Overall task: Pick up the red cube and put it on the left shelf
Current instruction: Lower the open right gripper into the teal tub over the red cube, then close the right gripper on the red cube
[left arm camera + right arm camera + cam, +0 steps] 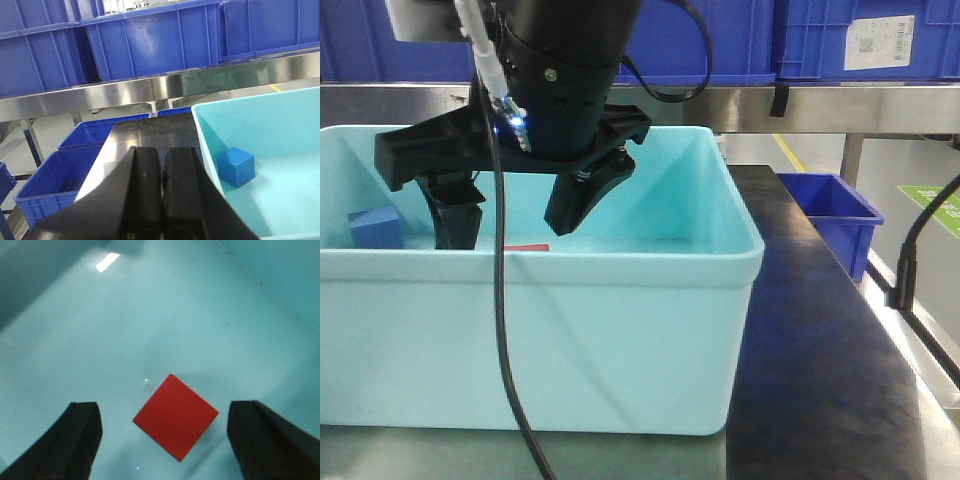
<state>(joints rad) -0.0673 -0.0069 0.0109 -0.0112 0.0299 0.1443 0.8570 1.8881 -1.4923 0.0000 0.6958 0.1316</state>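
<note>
right end effector (510, 235) down inside turquoise tub (620, 330), 2 fingers (75, 440) spread wide. red cube (175, 423) flat on tub floor between them, turned corner-on, gap on each side, untouched. front view shows only thin red sliver over tub's front rim. blue cube (375, 228) by tub's left wall, well apart from red cube. left end effector (162, 200) outside tub, above dark tabletop (145, 135), fingers pressed together, pinching nothing. blue bins (150, 45) on steel shelf (200, 82) behind.
</note>
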